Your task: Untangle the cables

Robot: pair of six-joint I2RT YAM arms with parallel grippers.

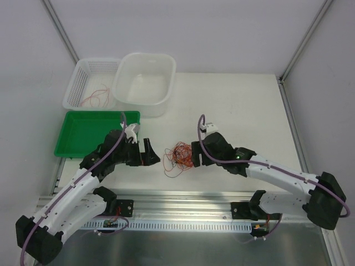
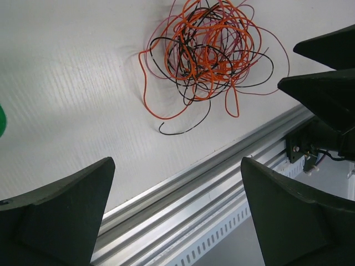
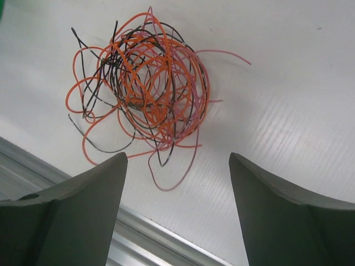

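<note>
Left claw (image 1: 152,154) and right claw (image 1: 196,155) both spread, empty, flanking the cables (image 1: 178,155). Risk: I pinch several strands at once and pulling tightens the knot.

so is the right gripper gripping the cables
No, the right gripper stands open, and the cables lie loose on the table, not pinched between its fingers.

A robot lab: white-walled booth (image 1: 194,33), aluminium rail (image 1: 183,206).
</note>
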